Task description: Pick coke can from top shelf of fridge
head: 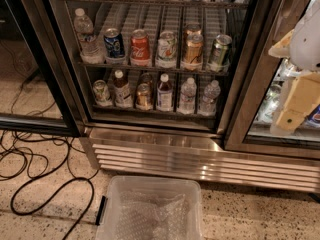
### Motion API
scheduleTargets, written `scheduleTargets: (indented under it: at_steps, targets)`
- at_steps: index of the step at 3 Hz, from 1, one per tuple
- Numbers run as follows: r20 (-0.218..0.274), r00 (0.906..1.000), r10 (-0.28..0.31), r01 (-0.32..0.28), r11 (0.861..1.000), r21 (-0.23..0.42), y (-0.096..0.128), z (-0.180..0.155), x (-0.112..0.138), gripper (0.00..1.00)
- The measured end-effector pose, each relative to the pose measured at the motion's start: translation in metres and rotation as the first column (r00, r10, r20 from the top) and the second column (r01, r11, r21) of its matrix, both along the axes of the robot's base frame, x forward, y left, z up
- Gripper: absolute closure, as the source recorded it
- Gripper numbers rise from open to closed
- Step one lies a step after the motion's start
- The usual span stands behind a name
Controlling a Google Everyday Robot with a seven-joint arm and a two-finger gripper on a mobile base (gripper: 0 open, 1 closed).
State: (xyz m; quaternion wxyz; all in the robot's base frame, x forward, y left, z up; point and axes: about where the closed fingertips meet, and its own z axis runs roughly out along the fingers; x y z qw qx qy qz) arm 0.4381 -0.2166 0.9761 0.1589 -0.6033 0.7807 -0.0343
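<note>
The fridge (155, 151) has a dark frame, grey wire racks and a ribbed steel base grille. Its left door (30, 59) stands open. A red coke can (139, 48) stands upright on a wire rack, between a blue can (114, 44) and a white-green can (166, 47). A higher rack at the picture's top edge holds bottles, cut off from view. My gripper (291, 115) hangs on the white and beige arm at the far right, in front of the right glass door. It is well right of the coke can and a little lower, holding nothing that I can see.
Gold and green cans stand right of the coke can, and a water bottle (86, 34) left of it. The rack below holds several bottles and cans. A clear plastic bin (150, 209) with bubble wrap sits on the floor in front. Black cables (45, 184) lie at left.
</note>
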Motion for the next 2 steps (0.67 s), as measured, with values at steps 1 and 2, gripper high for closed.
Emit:
scheduleTargets:
  at_steps: [1,2]
  targets:
    - [0.003,1.0,0.0,0.0,1.0,0.001,0.001,0.0,0.0,0.0]
    - [0.0,0.9995,-0.033,0.033,0.997,0.067,0.02,-0.015,0.006,0.0]
